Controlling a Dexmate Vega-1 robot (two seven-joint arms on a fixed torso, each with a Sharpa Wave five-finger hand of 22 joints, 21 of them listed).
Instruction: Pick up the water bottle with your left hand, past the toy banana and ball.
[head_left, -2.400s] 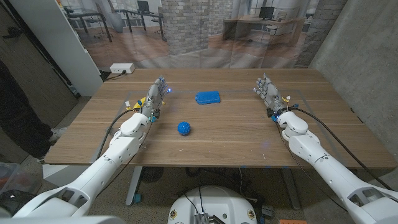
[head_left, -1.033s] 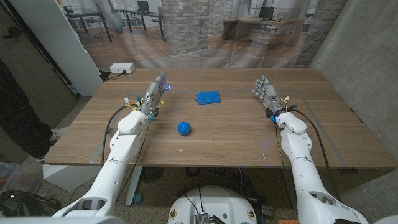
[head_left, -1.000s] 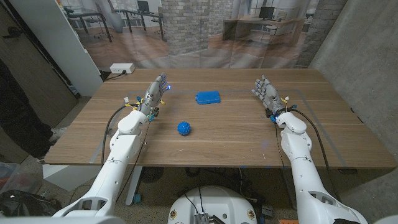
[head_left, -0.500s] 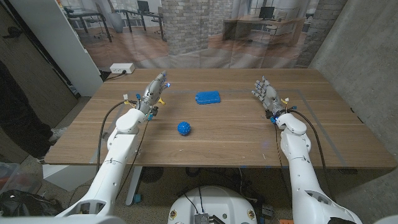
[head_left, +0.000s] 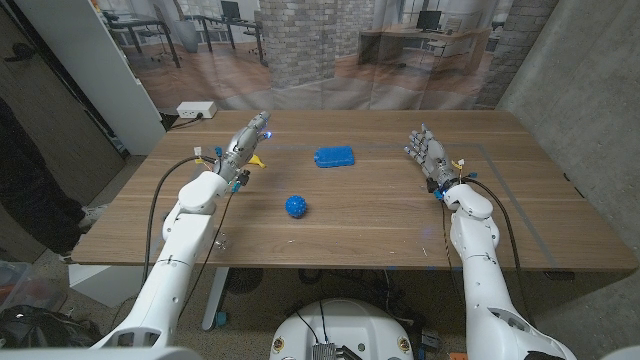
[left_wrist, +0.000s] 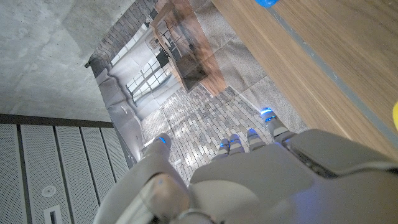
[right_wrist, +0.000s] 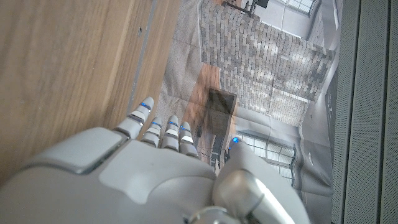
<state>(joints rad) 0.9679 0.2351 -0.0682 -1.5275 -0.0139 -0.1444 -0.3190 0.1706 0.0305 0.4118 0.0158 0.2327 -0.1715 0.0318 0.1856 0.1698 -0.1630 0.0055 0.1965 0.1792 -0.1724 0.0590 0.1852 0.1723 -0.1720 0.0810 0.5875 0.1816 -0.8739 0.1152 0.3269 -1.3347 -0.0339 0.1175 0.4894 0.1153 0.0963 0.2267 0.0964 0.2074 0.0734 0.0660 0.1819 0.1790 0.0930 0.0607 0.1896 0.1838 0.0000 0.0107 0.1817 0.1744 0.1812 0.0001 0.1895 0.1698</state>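
My left hand (head_left: 245, 143) hangs open over the table's far left part, fingers stretched out toward the far edge and holding nothing; the same left hand (left_wrist: 249, 180) shows empty in its wrist view. A yellow toy banana (head_left: 256, 160) peeks out just beside it, mostly hidden by the hand. A blue spiky ball (head_left: 296, 206) sits at mid table. Beyond it lies a blue oblong object (head_left: 334, 156), flat on its side, apart from both hands. My right hand (head_left: 427, 152) stands open at the far right, empty, as the right hand (right_wrist: 155, 168) also appears in its wrist view.
The wooden table (head_left: 380, 220) ends in a far edge close beyond both hands. A white power strip (head_left: 196, 110) lies on the table's far left corner. A person's dark clothing (head_left: 30, 170) is at the left picture edge.
My left hand has risen a little and turned its fingers toward the far edge, while the left elbow swung inward. The right forearm has drawn in. Ball and blue object have not moved.
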